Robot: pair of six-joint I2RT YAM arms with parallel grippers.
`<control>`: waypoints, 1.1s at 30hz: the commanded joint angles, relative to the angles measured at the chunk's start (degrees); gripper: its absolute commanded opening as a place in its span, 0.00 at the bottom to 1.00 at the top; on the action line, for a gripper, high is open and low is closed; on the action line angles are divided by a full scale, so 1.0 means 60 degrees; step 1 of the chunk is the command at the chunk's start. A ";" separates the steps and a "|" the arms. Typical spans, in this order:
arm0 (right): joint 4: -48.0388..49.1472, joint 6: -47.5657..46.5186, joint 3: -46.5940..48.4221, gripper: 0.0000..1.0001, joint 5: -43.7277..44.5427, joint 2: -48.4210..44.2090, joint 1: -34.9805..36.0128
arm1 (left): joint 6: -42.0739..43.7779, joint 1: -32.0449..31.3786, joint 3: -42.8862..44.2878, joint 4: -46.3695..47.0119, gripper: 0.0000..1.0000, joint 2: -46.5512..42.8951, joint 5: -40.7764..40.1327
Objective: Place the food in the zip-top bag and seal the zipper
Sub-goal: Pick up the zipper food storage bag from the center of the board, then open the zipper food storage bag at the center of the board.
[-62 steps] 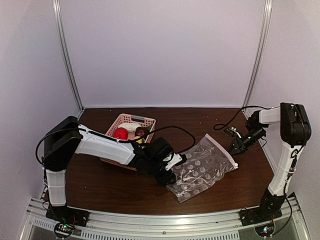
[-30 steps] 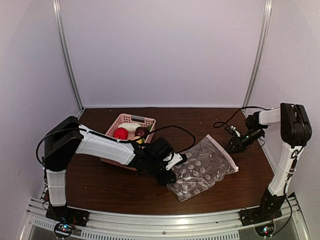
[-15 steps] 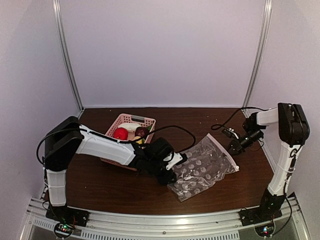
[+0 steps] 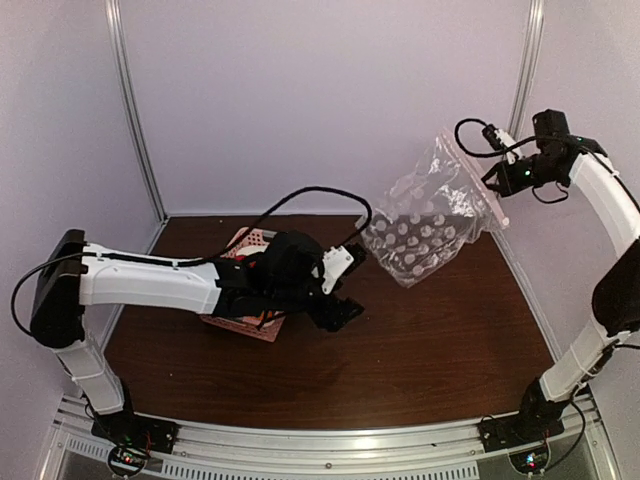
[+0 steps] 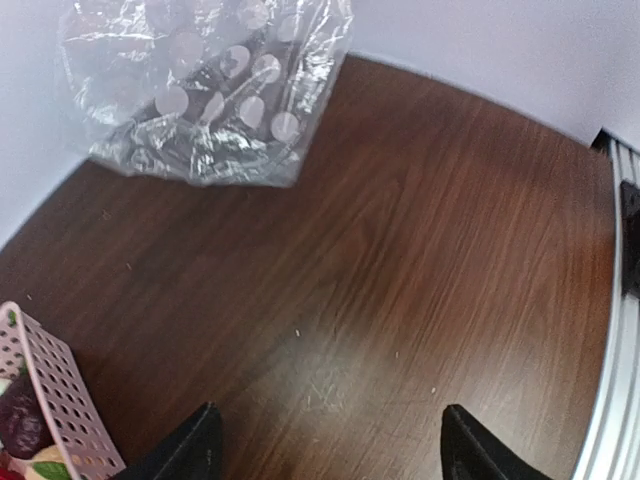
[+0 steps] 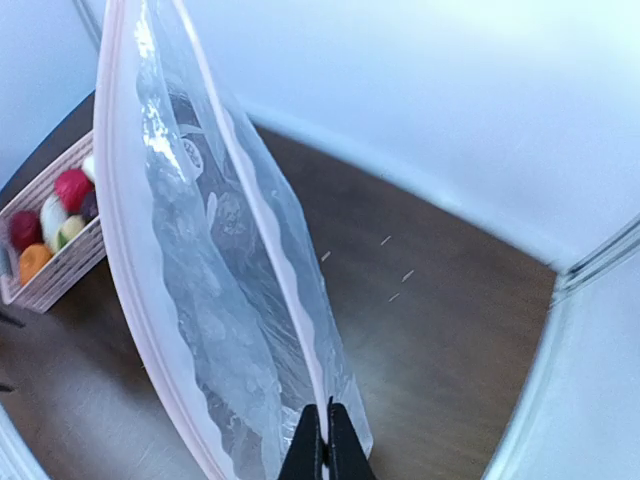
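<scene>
The clear zip-top bag hangs in the air at the back right, mouth edge up, and it looks empty. My right gripper is shut on one lip of the mouth; in the right wrist view the fingertips pinch the zipper strip and the mouth gapes open. My left gripper is open and empty, well above the table beside the basket; its fingers show in the left wrist view with the bag beyond. The food lies in the pink basket: red, white and orange pieces show.
The pink lattice basket stands at the centre left, partly hidden by my left arm; its corner shows in the left wrist view with a dark purple piece inside. A black cable arcs over the left arm.
My right gripper has lifted the bag off the table, high up to the back right. My left gripper has left the bag, moved well up, and is now open.
</scene>
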 commanded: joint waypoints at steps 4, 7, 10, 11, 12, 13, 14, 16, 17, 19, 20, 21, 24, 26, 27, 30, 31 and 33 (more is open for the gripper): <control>0.1216 0.0138 -0.0811 0.00 0.4759 -0.1791 0.3008 | -0.0347 0.0029 -0.1256 0.2274 0.74 -0.1457 0.0074; 0.1686 -0.0012 -0.2492 0.00 0.4583 -0.1718 0.3902 | -0.1025 0.0016 -0.1469 0.2307 0.73 -0.1511 0.0160; 0.2312 0.0405 -0.3735 0.00 0.3754 -0.1355 0.4260 | -0.2236 0.0013 -0.1624 0.2627 0.75 -0.1544 -0.0040; 0.2584 0.0493 -0.3948 0.00 0.3568 -0.1225 0.4372 | -0.2715 0.0016 -0.1687 0.2838 0.76 -0.1543 -0.0229; 0.2765 0.0546 -0.4097 0.00 0.3429 -0.1125 0.4477 | -0.3171 0.0015 -0.1748 0.3058 0.78 -0.1550 -0.0391; 0.2947 0.0629 -0.4215 0.00 0.3243 -0.0984 0.4547 | -0.3642 0.0017 -0.1783 0.3276 0.80 -0.1532 -0.0558; 0.3140 0.0735 -0.4299 0.00 0.3011 -0.0835 0.4580 | -0.3993 0.0013 -0.1806 0.3529 0.83 -0.1481 -0.0696; 0.3347 0.0945 -0.4329 0.00 0.2637 -0.0494 0.4661 | -0.4644 0.0014 -0.1686 0.3875 0.85 -0.1240 -0.0938; 0.3381 0.1031 -0.4289 0.00 0.2467 -0.0349 0.4684 | -0.4981 0.0013 -0.1546 0.3897 0.85 -0.1095 -0.1127; 0.3479 0.1186 -0.4222 0.00 0.2224 -0.0177 0.4732 | -0.5691 0.0020 -0.1366 0.4094 0.85 -0.0751 -0.1348; 0.3544 0.1283 -0.4217 0.00 0.2170 -0.0170 0.4740 | -0.6115 0.0014 -0.1252 0.4122 0.85 -0.0550 -0.1467; 0.3607 0.1368 -0.4204 0.00 0.2110 -0.0200 0.4751 | -0.6566 0.0015 -0.1140 0.4187 0.85 -0.0338 -0.1511; 0.3760 0.1591 -0.4303 0.00 0.2128 -0.0347 0.4837 | -0.7083 0.0013 -0.0587 0.4342 0.83 0.0294 -0.1533; 0.3842 0.1737 -0.4439 0.00 0.2105 -0.0490 0.4897 | -0.7178 0.0020 -0.0152 0.4482 0.82 0.0709 -0.1540; 0.3882 0.1765 -0.4525 0.00 0.2081 -0.0566 0.4922 | -0.7206 0.0030 0.0105 0.4499 0.82 0.0912 -0.1533; 0.4019 0.1931 -0.4749 0.00 0.1949 -0.0785 0.4983 | -0.7450 0.0062 0.0800 0.4401 0.81 0.1482 -0.1469; 0.4084 0.1978 -0.4814 0.00 0.1903 -0.0859 0.4997 | -0.7555 0.0088 0.0872 0.4447 0.81 0.1641 -0.1424; 0.4120 0.2028 -0.4900 0.00 0.1836 -0.0966 0.5019 | -0.7807 0.0160 0.1067 0.4563 0.78 0.1934 -0.1339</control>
